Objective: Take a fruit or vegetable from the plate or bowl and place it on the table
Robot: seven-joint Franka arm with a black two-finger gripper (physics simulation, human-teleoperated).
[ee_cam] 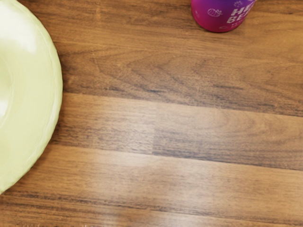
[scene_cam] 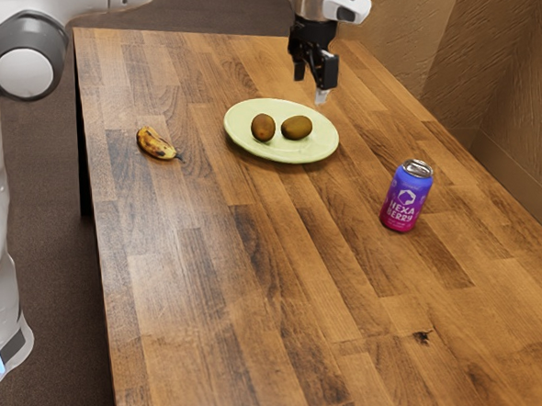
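My gripper (scene_cam: 311, 86) hangs above the table just beyond the plate's far right side in the exterior view, its two fingers apart and nothing between them. Two brown, kiwi-like fruits, one (scene_cam: 263, 127) beside the other (scene_cam: 296, 128), lie on the pale green plate (scene_cam: 318, 149). In the wrist view part of the same plate (ee_cam: 40, 94) appears, with bare wood beside it under my hand.
A spotted banana (scene_cam: 156, 144) lies directly on the wooden table (scene_cam: 221, 289), toward the exterior view's left. A purple and pink can (scene_cam: 406, 197) stands upright to the plate's right there; its lower part (ee_cam: 220, 16) appears in the wrist view.
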